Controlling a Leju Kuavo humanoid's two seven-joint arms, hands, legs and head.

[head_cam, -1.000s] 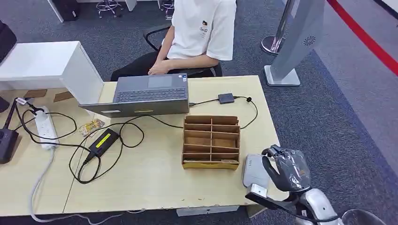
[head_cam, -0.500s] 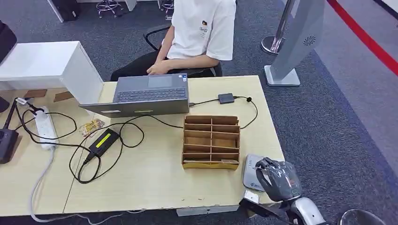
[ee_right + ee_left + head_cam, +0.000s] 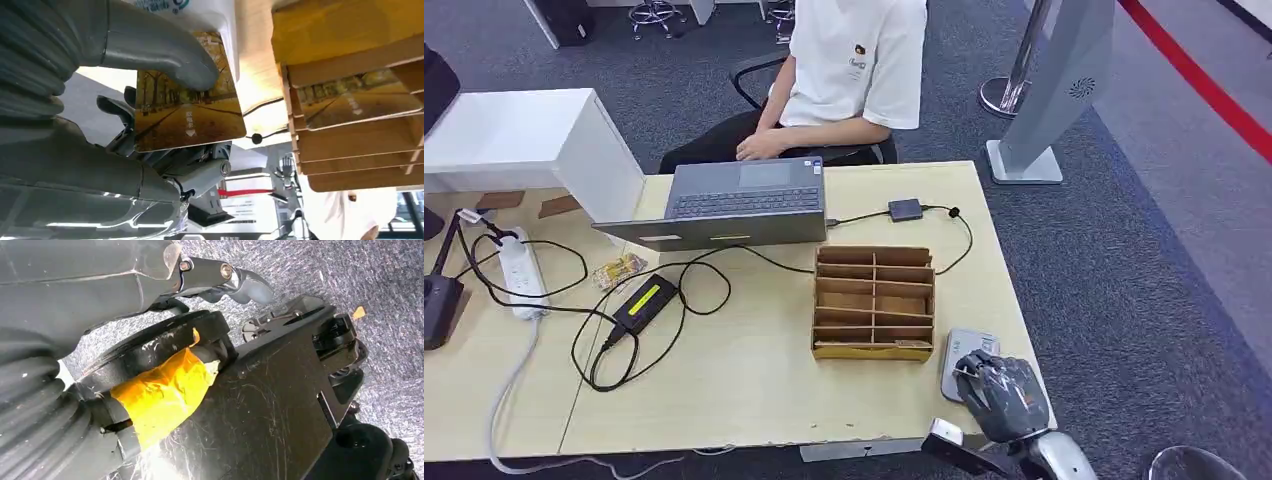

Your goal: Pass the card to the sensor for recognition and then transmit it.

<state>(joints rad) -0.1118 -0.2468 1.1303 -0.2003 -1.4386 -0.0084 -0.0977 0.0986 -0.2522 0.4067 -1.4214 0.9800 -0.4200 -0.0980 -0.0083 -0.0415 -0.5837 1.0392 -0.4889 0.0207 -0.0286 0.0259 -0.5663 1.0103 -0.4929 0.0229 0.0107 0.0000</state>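
Change: right hand (image 3: 1002, 392) has sunk lower and nearer, now over the grey sensor (image 3: 964, 355).
Grip: thumb (image 3: 165, 55) pins the card (image 3: 187, 117) against the fingers.
Organizer: cardboard organizer (image 3: 874, 300) at 10 o'clock of the hand; one slot holds another card (image 3: 357, 100).
Left hand (image 3: 150, 270): open, empty.

The card (image 3: 187, 112) shows a golden tree-lined avenue; the sensor (image 3: 965, 352) is light grey, the tabletop (image 3: 754, 390) pale wood.
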